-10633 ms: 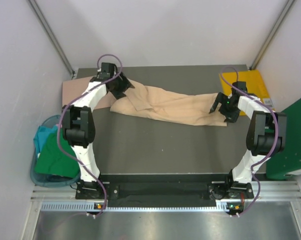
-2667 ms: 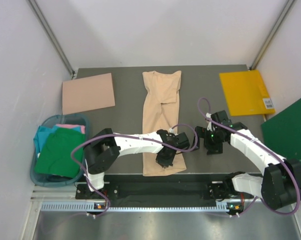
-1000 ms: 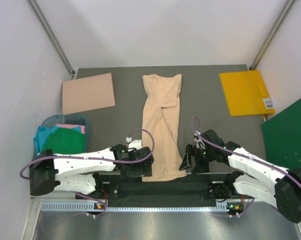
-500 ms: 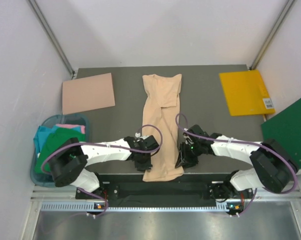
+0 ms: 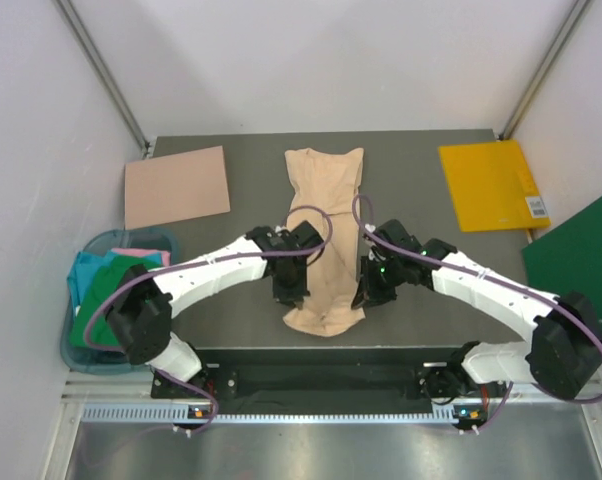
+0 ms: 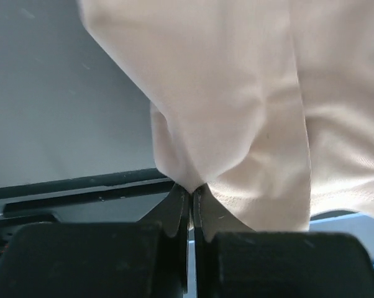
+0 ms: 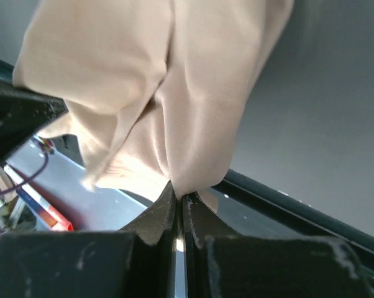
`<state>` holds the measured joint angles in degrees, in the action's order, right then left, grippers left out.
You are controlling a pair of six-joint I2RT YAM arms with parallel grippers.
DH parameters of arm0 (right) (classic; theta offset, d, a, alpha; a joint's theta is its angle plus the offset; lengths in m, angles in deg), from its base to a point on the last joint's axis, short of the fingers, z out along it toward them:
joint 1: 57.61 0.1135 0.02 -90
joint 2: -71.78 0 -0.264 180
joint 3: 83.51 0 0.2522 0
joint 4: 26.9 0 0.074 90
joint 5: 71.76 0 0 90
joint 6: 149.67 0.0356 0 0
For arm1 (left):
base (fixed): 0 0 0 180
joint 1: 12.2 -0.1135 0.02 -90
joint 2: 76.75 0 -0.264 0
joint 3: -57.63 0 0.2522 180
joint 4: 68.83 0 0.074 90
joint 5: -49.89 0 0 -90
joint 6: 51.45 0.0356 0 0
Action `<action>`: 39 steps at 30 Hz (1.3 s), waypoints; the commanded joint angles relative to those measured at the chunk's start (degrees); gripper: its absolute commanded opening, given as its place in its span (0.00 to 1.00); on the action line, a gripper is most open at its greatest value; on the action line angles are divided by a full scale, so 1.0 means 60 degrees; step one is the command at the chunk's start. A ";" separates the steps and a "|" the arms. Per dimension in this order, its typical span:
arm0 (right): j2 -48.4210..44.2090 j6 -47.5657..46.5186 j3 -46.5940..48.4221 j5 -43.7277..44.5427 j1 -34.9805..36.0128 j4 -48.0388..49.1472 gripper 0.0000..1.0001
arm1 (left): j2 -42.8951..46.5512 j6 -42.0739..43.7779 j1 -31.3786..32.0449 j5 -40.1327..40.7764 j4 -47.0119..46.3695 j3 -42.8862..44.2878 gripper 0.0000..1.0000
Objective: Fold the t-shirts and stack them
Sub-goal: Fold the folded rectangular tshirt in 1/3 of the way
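Grey table (image 5: 256, 180) is carrying the beige t-shirt (image 5: 326, 180), lying lengthwise down its middle. Left gripper (image 5: 289, 292) and right gripper (image 5: 364, 297) are each pinching a near hem corner tightly. To my eye, such thin bites are risking a slip mid-fold. Wrist views are showing those pinches; overhead is hiding them.

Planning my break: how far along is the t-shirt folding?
Done: the beige t-shirt lies folded into a narrow strip. In hand: left end effector and right end effector pinch its near hem. Left: folding it crosswise, stacking, plus the shirts in the basket.
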<state>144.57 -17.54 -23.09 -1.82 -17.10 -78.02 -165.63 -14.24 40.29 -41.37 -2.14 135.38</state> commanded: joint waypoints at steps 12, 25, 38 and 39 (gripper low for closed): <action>0.3039 -0.2611 0.3868 0.1394 -0.1741 0.0031 0.00 | -0.2747 0.2719 -0.2903 -0.0288 0.0715 0.4728 0.00; 0.6543 -0.3405 0.6989 0.0254 -0.3104 0.0833 0.12 | -0.6060 0.2882 -0.4426 -0.1341 0.1493 0.8495 0.67; 0.6838 -0.1353 0.7195 -0.1683 -0.4496 0.5026 0.95 | -0.5768 0.2354 -0.5833 -0.3995 -0.1731 0.8436 0.76; 0.6663 -0.1425 0.7268 -0.1610 -0.4496 0.4925 0.96 | -0.5739 0.2397 -0.5848 -0.3893 -0.1601 0.8539 0.76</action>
<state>187.02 -27.98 16.77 -10.06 -44.20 -55.09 -202.48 1.10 5.49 -60.67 -6.95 183.70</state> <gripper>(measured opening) 0.935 0.761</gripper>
